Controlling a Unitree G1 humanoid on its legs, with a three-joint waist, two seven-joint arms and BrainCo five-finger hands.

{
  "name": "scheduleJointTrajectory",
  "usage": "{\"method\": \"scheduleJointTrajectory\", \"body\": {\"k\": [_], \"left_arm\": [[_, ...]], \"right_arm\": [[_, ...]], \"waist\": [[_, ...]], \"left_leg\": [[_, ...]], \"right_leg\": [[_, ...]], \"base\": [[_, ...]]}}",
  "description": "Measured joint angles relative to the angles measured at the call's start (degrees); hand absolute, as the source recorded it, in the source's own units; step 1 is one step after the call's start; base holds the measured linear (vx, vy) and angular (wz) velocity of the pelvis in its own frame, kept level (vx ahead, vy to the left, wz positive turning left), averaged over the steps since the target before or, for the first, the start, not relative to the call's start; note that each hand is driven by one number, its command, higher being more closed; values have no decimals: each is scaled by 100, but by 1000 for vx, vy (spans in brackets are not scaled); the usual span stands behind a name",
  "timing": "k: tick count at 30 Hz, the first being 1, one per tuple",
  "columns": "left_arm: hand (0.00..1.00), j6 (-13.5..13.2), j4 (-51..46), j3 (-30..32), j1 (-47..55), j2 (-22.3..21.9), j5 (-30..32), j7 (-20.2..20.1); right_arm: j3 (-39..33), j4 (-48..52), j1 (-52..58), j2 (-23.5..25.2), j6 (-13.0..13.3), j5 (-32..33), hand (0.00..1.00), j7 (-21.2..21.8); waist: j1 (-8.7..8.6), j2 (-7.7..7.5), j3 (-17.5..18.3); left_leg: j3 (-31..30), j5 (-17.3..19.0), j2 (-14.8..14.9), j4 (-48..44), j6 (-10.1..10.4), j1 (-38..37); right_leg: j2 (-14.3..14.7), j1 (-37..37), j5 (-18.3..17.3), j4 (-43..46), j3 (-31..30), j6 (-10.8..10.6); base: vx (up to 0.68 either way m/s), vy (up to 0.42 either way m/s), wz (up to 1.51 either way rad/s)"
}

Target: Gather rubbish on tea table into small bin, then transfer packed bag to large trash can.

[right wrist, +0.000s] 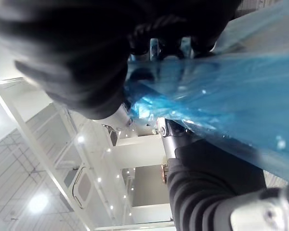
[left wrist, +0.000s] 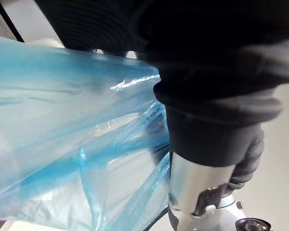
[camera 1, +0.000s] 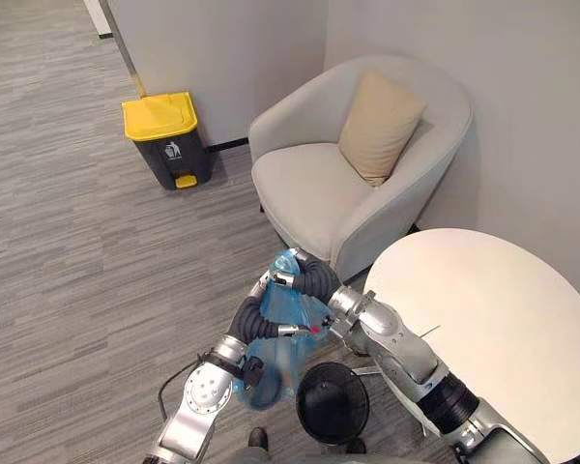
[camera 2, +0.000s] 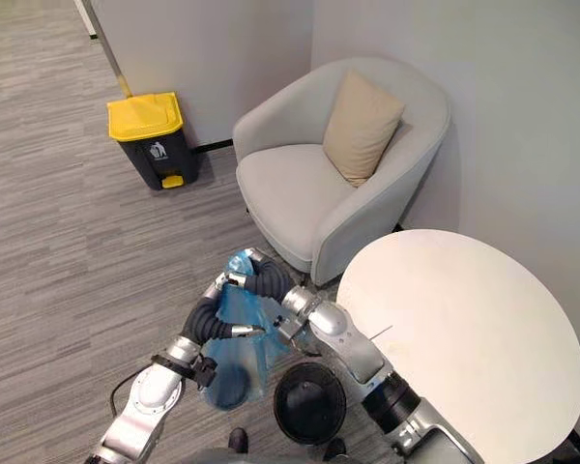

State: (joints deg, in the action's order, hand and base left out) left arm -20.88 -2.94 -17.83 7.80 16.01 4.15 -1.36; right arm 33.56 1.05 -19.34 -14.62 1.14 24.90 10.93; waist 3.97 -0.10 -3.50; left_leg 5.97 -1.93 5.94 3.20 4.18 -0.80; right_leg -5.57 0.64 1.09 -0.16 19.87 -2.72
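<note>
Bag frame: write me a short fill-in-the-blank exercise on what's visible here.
1. The bag is ____ in colour.
2. The trash can by the wall has a ____ lid.
3. The cushion rests on the ____.
4. The bin stands on the ____ by the table.
Missing: blue; yellow; armchair; floor.

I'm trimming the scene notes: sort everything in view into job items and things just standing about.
Job: blue bag, small black bin, yellow-lidded trash can, round tea table.
Just standing about: grey armchair, beige cushion.
</note>
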Motion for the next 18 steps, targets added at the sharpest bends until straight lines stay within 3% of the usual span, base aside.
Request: {"method": "scheduleJointTrajectory", "body": {"k": [6,18], "left_arm": [[0,92,2,92,-142,-36,-12,23],[0,142,366,36,-14,-284,124,142]], "right_arm": [[21,0,-341,-20,-151,-1,100,-176],[62,7,-1286,112,-159,358,100,-724]], "waist": [[-2,-4,10],[1,4,125]], "left_leg": [[57,0,-1,1,0,-22],[136,0,-1,71,0,-107]], "right_leg": [[2,-8,33,-13,-69,-2],[11,2,49,-21,-158,3]], "base": [[-10,10,-5],[1,5,-3]]}}
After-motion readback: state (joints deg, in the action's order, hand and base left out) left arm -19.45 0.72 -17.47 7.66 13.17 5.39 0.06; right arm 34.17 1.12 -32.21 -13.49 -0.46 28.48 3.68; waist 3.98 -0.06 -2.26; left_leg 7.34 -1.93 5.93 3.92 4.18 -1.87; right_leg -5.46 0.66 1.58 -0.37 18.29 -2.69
